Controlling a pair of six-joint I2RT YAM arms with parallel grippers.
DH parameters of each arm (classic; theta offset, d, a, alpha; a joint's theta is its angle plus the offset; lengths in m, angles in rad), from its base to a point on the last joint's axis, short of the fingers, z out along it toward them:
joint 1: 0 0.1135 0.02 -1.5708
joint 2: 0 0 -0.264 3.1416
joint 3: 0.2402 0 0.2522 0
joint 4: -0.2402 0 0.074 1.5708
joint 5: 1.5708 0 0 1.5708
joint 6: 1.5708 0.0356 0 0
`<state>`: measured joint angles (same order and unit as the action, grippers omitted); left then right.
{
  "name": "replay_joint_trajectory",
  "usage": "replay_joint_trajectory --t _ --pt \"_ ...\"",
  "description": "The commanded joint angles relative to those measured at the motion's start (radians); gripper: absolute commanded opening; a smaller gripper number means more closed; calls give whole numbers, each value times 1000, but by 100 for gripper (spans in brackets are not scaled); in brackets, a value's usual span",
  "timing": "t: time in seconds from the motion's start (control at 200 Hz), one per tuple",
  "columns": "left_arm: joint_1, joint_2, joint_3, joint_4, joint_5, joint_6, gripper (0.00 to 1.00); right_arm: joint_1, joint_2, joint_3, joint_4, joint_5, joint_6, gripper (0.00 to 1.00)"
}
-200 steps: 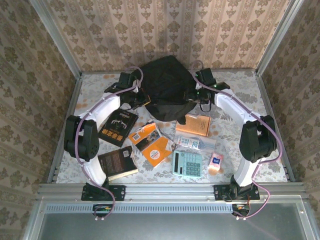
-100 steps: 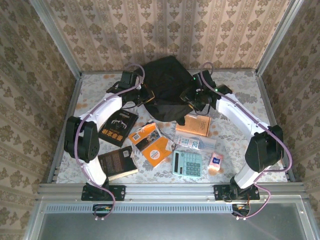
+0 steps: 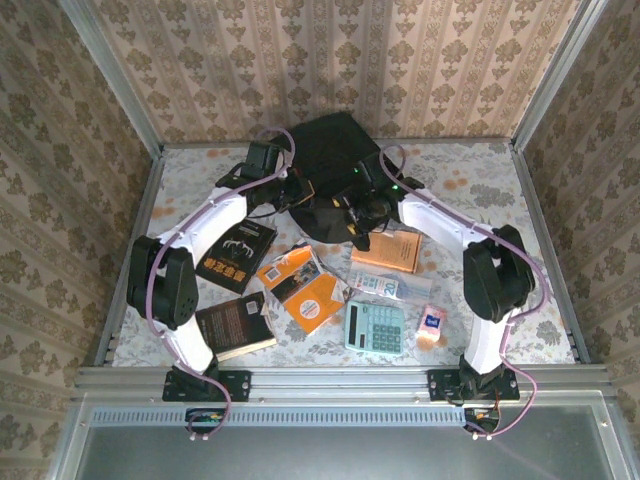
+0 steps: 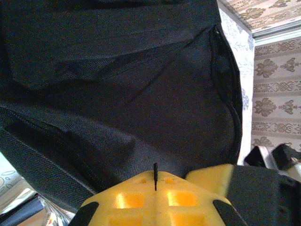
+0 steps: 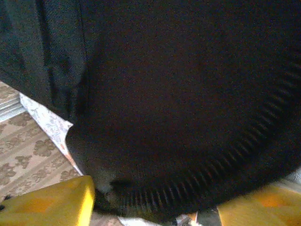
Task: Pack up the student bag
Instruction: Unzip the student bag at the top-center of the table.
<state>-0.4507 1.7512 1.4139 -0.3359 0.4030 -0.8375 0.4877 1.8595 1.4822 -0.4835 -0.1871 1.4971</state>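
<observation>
The student bag [image 3: 330, 158], a soft black backpack, lies at the back middle of the table. My left gripper [image 3: 299, 194] sits at its front left edge. In the left wrist view the yellow fingers [image 4: 127, 200] are pressed together, with a thin black sliver of the bag [image 4: 141, 94] pinched between their tips. My right gripper [image 3: 356, 214] is at the bag's front edge. In the right wrist view its yellow fingers [image 5: 47, 202] stand wide apart, and the bag's dark zippered rim [image 5: 197, 188] runs between them without being clamped.
In front of the bag lie a black book [image 3: 236, 252], orange booklets [image 3: 300, 285], an orange book [image 3: 388, 250], a teal calculator [image 3: 376, 328], a dark book [image 3: 236, 325] and a small packet [image 3: 432, 320]. Metal frame posts and papered walls close the sides.
My right arm has swung left, from the bag's right side to its front edge, and its jaws have widened. The left gripper has shifted slightly toward the bag and stayed shut.
</observation>
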Motion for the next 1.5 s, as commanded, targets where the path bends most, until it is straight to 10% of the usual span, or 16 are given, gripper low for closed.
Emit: replay_joint_trajectory --t 0.0,0.28,1.495 --pt "4 -48 -7 -5 -21 23 0 3 39 64 -88 73 28 49" --pt "32 -38 8 -32 -57 62 0 -1 32 117 -224 203 -98 0" --pt "134 -14 5 -117 -250 257 0 -136 -75 41 -67 108 -554 0"
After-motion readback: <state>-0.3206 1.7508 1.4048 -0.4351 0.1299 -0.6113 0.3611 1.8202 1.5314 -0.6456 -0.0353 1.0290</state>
